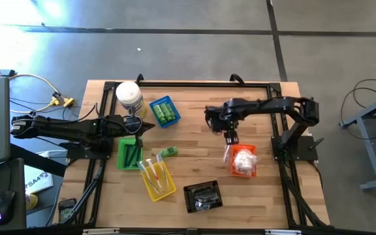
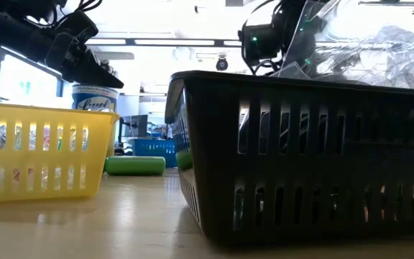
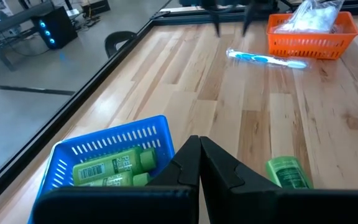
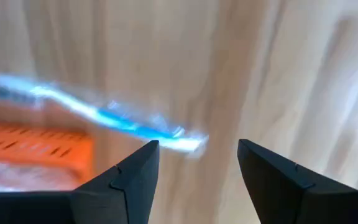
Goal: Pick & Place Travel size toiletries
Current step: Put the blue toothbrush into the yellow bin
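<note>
We take this for a robotics lab: a wooden bench [image 1: 194,111] framed in black rails stands on bare concrete, cables [image 1: 41,88] trail across the floor, and a lit computer tower [image 3: 50,28] stands nearby.

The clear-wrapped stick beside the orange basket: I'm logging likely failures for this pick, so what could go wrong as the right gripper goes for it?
1. The clear-wrapped stick lies flat on the table, so the open right gripper may slide over it.
2. It lies close beside the orange basket; a finger could nudge the basket.
3. The wrapper looks slick, so the stick might skid away.
</note>
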You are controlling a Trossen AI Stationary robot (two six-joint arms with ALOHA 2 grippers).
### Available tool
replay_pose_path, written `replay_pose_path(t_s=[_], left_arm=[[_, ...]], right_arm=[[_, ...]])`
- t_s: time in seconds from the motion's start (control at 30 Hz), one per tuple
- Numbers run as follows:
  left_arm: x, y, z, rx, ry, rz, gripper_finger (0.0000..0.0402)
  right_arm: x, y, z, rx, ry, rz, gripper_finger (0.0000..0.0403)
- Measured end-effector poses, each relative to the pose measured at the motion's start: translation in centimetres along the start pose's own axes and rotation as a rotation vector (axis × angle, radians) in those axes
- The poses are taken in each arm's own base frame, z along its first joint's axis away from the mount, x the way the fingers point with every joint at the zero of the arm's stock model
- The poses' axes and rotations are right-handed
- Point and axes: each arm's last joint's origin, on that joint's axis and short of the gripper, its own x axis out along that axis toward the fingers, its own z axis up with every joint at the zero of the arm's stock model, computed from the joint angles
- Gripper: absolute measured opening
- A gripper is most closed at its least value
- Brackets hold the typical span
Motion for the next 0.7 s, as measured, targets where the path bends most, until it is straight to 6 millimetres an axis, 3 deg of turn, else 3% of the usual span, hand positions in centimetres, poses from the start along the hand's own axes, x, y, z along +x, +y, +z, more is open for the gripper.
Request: replay_pose_path(t_s=[0.27, 0.7], left_arm=[[0.0, 0.0, 0.0, 0.006, 0.001, 0.000, 0.0000], [0.0, 0.0, -0.1, 0.029, 0.011, -0.001, 0.0000]], right_arm=[[0.4, -2.4, -1.0, -0.182, -0.004, 0.029, 0.0210], [2.7, -1.0, -1.8, -0.480, 0.030, 0.061, 0.0210]])
